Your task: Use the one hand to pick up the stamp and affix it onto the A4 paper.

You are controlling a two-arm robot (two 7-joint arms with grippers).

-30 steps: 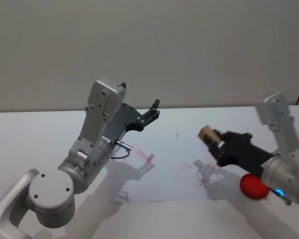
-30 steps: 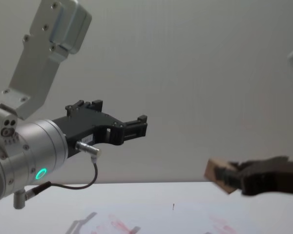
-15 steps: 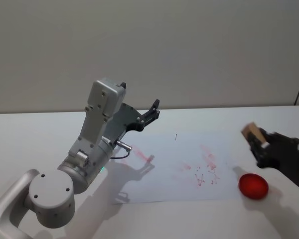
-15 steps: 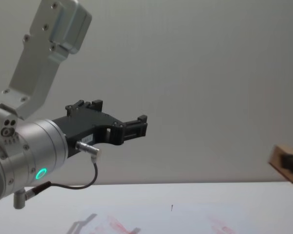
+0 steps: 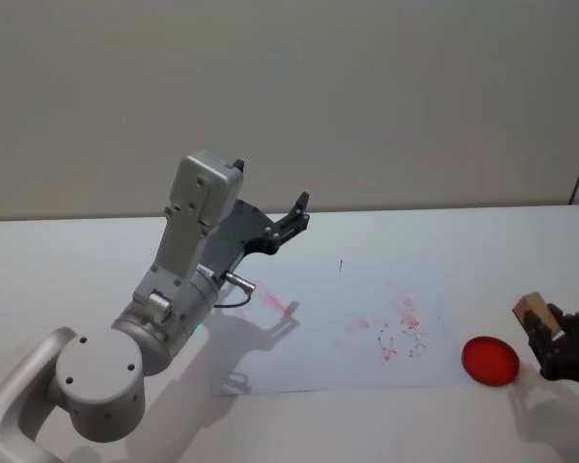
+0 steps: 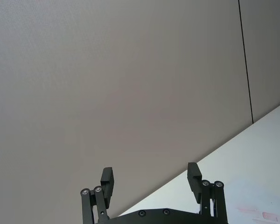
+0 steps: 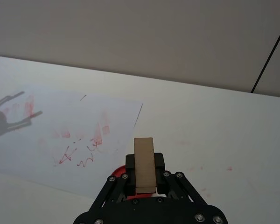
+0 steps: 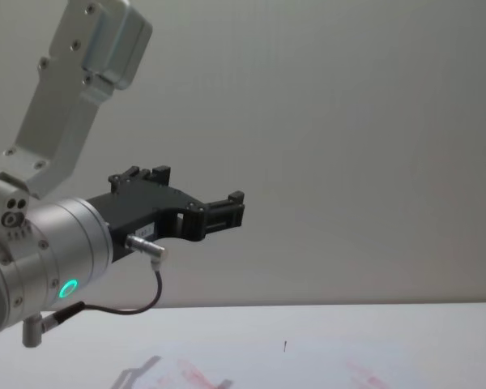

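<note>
A: Where is the A4 paper (image 5: 352,323)?
B: Flat on the white bench (image 5: 68,260).
A: And the stamp (image 5: 533,311)?
B: Squeezed in the right claw (image 5: 550,333), beside the red pad (image 5: 490,360).
A: The left claw (image 5: 297,214)?
B: Up high, fingers apart.

Robot lab or test room: bare plain white counter (image 5: 68,251), blank grey wall (image 5: 367,87) with dark vertical seam (image 6: 245,60), no furnishings, no home items.
</note>
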